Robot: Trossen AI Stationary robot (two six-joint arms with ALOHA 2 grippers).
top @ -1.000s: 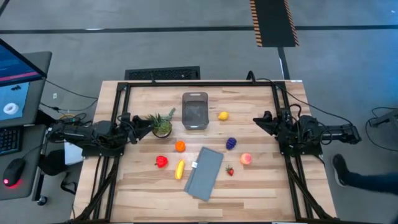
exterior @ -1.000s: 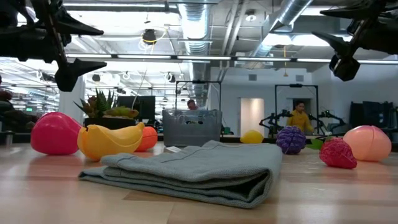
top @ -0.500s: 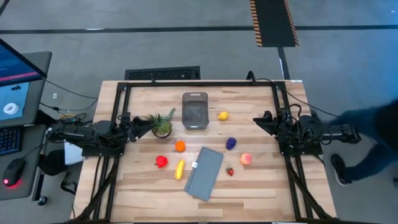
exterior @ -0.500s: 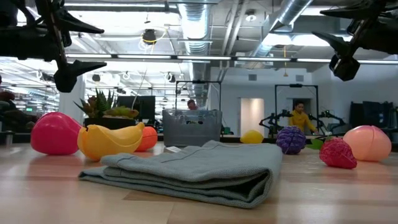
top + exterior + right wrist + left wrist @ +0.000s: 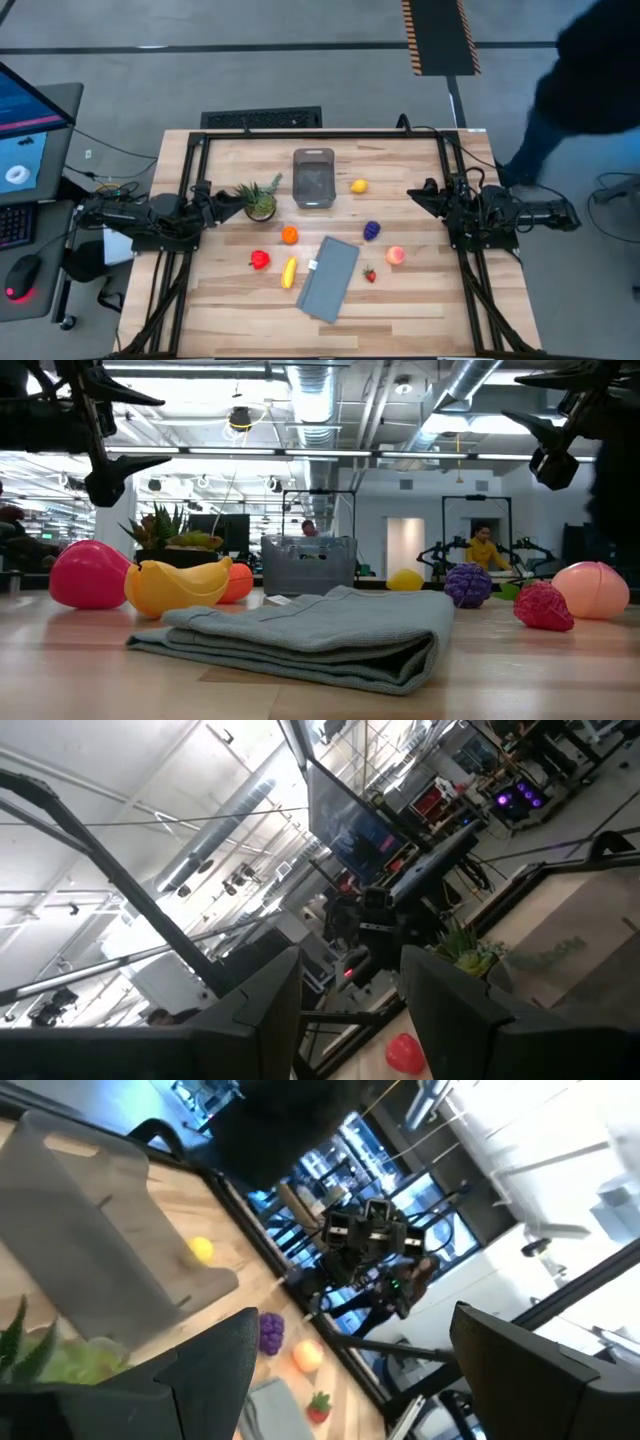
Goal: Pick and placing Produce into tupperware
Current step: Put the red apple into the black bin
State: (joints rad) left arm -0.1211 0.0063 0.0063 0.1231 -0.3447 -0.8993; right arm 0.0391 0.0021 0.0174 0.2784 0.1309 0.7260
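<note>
The clear-grey tub [image 5: 313, 178] stands at the far middle of the table. The produce lies around it on the wood. The lemon [image 5: 358, 186], grapes [image 5: 372, 230], peach [image 5: 395, 256] and strawberry [image 5: 369, 274] are to the right. The orange [image 5: 289, 235], red piece [image 5: 259, 260] and banana [image 5: 289, 272] are to the left. My left gripper [image 5: 228, 203] hovers open at the left edge, beside the potted succulent. My right gripper [image 5: 418, 195] hovers open at the right edge. Both hang well above the table in the low view.
A flat grey-blue folded panel [image 5: 329, 277] lies at the near middle, between the banana and the strawberry. The spiky potted succulent stands just in front of my left gripper. A person in dark clothes [image 5: 590, 70] is beyond the table's far right corner. A monitor [image 5: 25, 130] stands left of the table.
A person has walked along the table's right side, from near the right arm's base toward the far right corner. The produce and the tub have stayed in place.
</note>
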